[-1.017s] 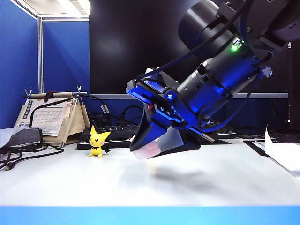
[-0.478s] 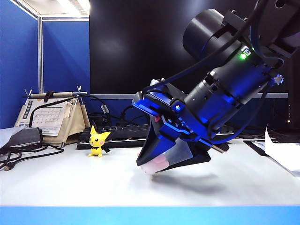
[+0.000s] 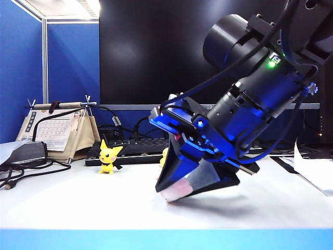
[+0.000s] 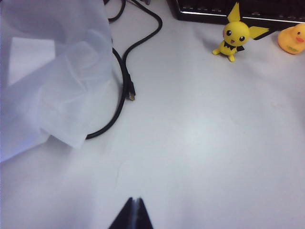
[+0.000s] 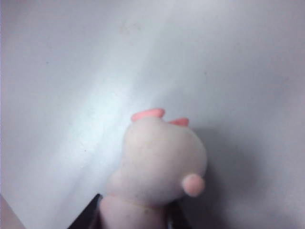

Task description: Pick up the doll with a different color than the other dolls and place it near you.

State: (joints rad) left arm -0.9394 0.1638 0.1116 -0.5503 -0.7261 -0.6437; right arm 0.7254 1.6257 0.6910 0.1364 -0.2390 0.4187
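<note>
The doll with a different color (image 5: 159, 162), pale white-pink with small pink tips, sits between the fingers of my right gripper (image 5: 133, 214), which is shut on it. In the exterior view that gripper (image 3: 174, 191) points down at the white table near its front edge. The doll's pale body (image 3: 178, 188) shows at the fingertips, touching or just above the surface. The other dolls stand at the back by the keyboard: a yellow pointy-eared figure (image 3: 108, 157) (image 4: 236, 36) and a yellow duck (image 4: 291, 39), half hidden behind the gripper (image 3: 165, 156). My left gripper (image 4: 134, 202) is shut and empty over bare table.
A black keyboard (image 3: 135, 148) and a desk calendar (image 3: 57, 130) line the back. A black cable (image 4: 125, 81) loops beside a crumpled white sheet (image 4: 52, 76). White paper (image 3: 312, 172) lies at the right. A blue band (image 3: 166, 239) marks the table's front edge.
My right gripper has come down and a little to the right with the pale doll, close to the table. The duck now shows behind it. The left arm has not moved.
</note>
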